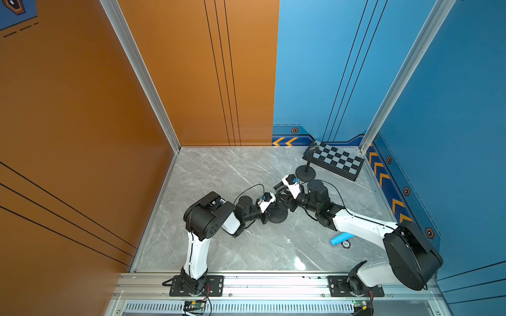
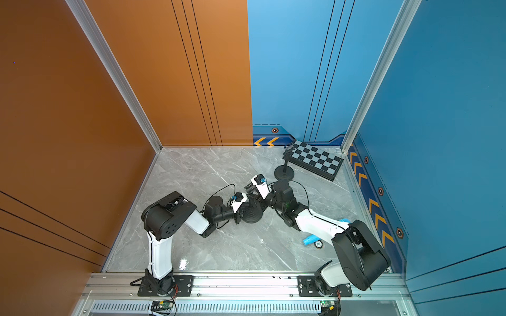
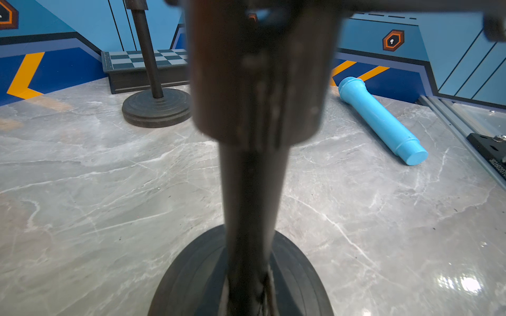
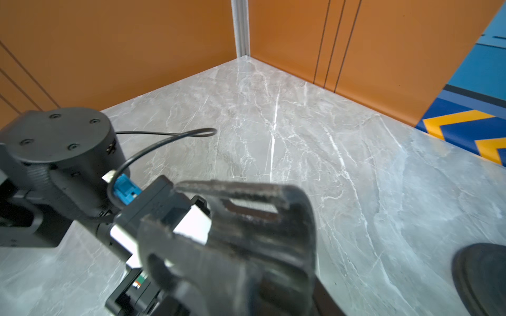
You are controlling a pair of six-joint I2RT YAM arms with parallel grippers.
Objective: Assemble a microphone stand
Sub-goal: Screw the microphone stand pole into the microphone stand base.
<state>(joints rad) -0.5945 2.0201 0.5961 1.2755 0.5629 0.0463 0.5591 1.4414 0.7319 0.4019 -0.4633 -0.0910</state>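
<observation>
Left end effector (image 1: 271,210) (jaws tight) on stand pole (image 3: 252,191)

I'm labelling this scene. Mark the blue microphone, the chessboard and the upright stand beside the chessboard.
blue microphone (image 3: 380,120): left wrist view, middle of its body.
chessboard (image 1: 338,161): a top view, chequered playing surface.
upright stand (image 1: 301,175): a top view, round base beside the pole's foot.
</observation>
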